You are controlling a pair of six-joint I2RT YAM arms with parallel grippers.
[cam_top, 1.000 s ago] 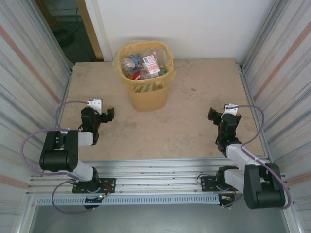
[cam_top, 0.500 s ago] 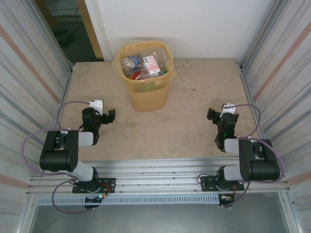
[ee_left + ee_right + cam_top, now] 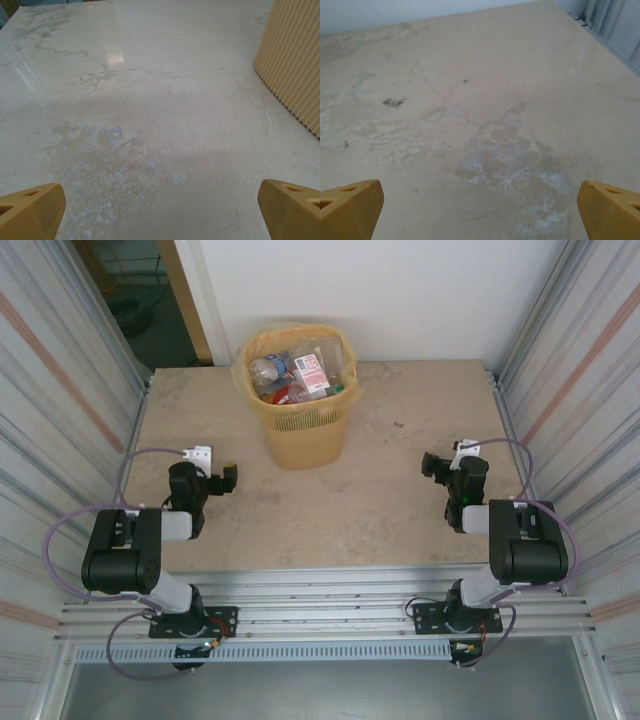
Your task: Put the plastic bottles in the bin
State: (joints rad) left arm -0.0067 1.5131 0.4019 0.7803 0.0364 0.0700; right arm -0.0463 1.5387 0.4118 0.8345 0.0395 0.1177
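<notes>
Overhead, bottles (image 3: 296, 374) in bin (image 3: 300, 445), left-wrist ribbed wall (image 3: 295, 75)

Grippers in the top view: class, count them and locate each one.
2. The left gripper hovers over the left of the table; the right gripper over its right. None looks hidden.

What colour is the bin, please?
The bin is orange-yellow, clearest in the top external view.

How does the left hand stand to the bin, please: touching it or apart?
Apart. The top external view shows a stretch of bare table between the left hand and the bin, which stands farther back.
</notes>
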